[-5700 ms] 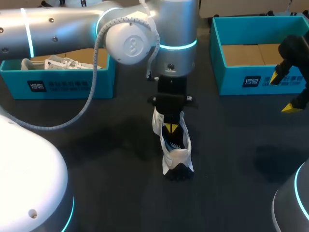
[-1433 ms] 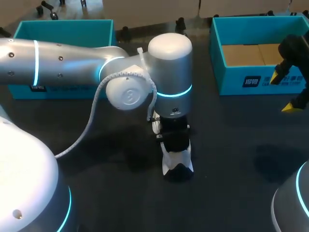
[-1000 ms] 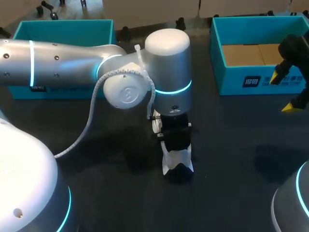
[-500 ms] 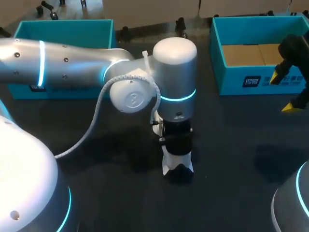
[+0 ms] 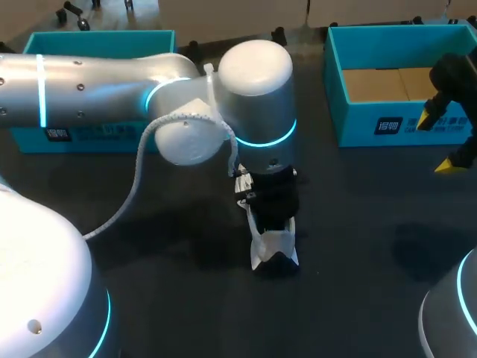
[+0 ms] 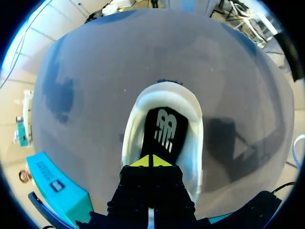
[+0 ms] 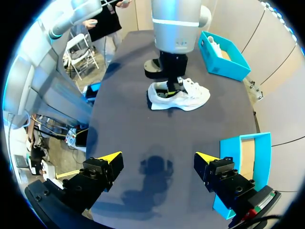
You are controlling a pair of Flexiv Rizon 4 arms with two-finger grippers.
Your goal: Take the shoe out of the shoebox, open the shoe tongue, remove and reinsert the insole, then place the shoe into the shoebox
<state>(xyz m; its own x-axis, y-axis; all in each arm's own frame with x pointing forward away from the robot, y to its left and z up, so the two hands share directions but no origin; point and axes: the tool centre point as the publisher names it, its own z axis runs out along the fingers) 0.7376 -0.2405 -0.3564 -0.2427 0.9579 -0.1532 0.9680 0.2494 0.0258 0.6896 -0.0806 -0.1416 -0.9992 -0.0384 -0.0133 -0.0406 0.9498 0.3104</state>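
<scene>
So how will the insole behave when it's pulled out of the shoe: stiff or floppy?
Probably floppy: the insole looks a thin sheet lying along the shoe's footbed. Likely light too. With the left end effector closed at its middle and the right end effector open far off, the shoe may lift along.
</scene>
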